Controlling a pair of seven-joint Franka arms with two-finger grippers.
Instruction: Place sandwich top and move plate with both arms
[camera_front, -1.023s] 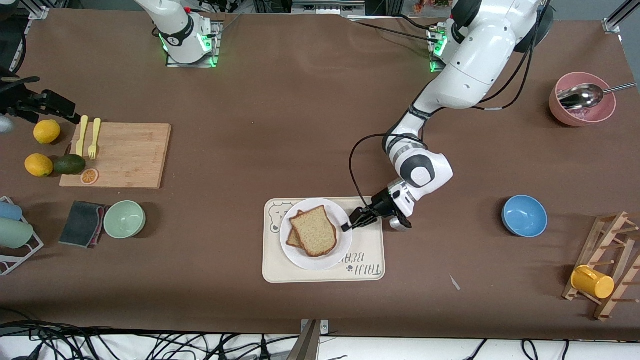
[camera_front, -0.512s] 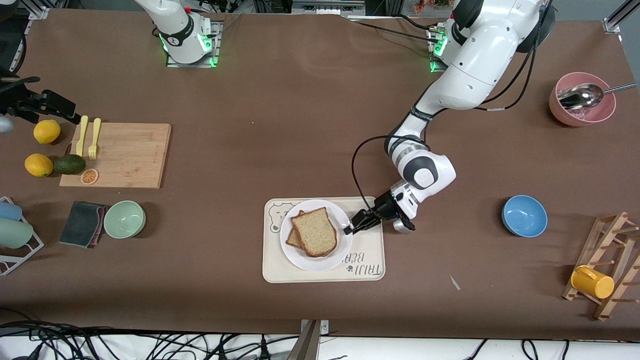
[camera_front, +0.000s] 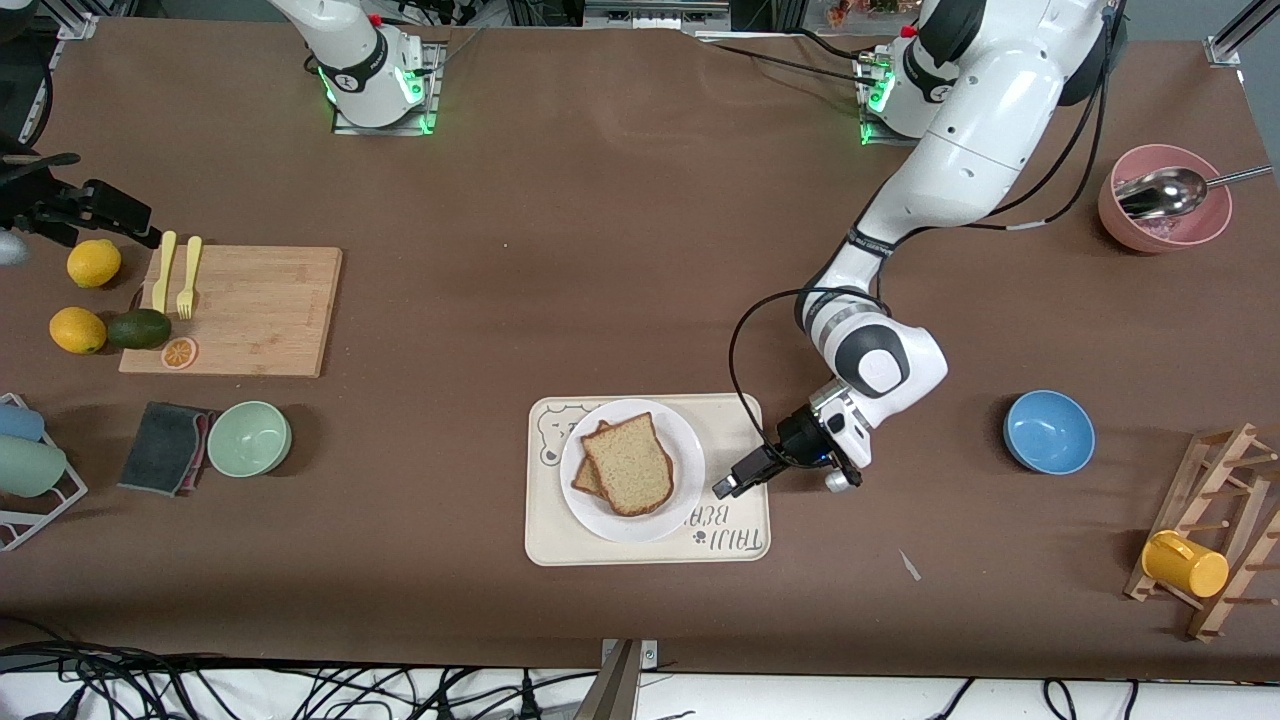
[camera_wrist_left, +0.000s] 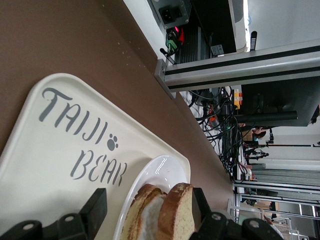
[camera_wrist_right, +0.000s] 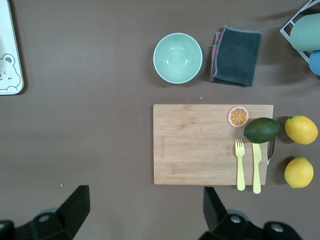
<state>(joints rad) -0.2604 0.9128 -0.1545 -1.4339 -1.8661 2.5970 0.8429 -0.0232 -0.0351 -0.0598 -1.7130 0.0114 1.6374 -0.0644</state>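
Observation:
The sandwich top (camera_front: 628, 462), a speckled brown slice, lies flat on another slice (camera_front: 586, 478) on the round white plate (camera_front: 684, 440). The plate stands on a cream bear-print tray (camera_front: 650, 548). My left gripper (camera_front: 728, 487) hangs low over the tray's edge toward the left arm's end, open, apart from the plate and holding nothing. In the left wrist view the stacked slices (camera_wrist_left: 182, 210) and plate rim (camera_wrist_left: 165, 172) show ahead of its spread black fingers (camera_wrist_left: 95, 206). My right gripper (camera_wrist_right: 145, 202) waits open, high over bare table beside the cutting board.
A wooden cutting board (camera_front: 232, 310) carries a yellow fork and knife and an orange slice, with two lemons and an avocado (camera_front: 139, 328) beside it. A green bowl (camera_front: 249, 438) and grey cloth (camera_front: 165, 447) lie nearer the camera. A blue bowl (camera_front: 1048, 431), pink bowl (camera_front: 1165, 215) and mug rack (camera_front: 1215, 530) stand toward the left arm's end.
The left gripper has opened and drawn back from the plate's rim toward the left arm's end of the tray. The bread stays on the plate. The right arm has not moved.

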